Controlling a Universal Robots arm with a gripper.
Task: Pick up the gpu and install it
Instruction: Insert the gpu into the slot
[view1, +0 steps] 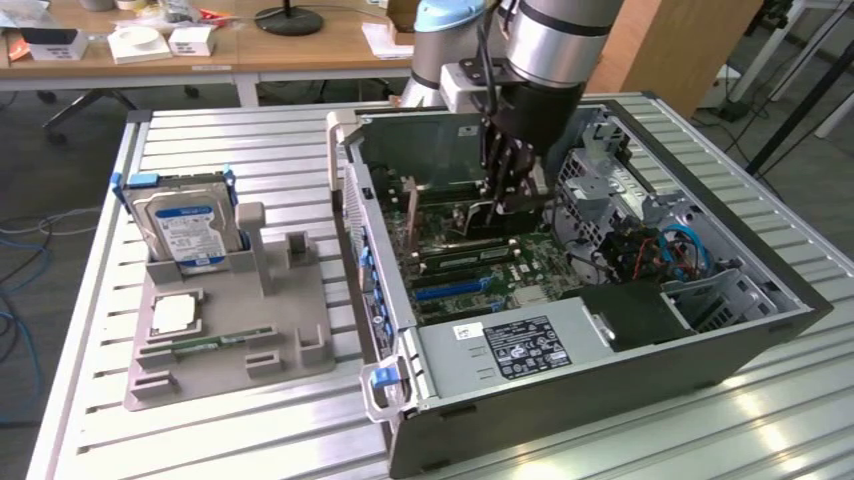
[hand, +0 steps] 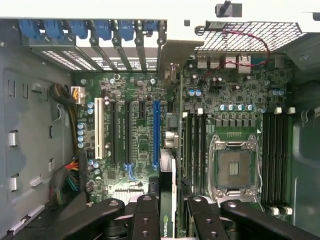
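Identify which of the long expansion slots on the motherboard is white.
The white slot is the outermost one, farthest from the CPU socket, beside a column of blue capacitors. The others are black, except one blue slot.

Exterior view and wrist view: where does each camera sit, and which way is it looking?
Exterior view: off the arm, raised beside the table, looking down at the open case and tray; the arm and gripper reach into the case.
Wrist view: on the wrist, looking down along the gripper at the motherboard; its fingers grip the gpu.
Shared: the gripper, the motherboard and its blue slot.
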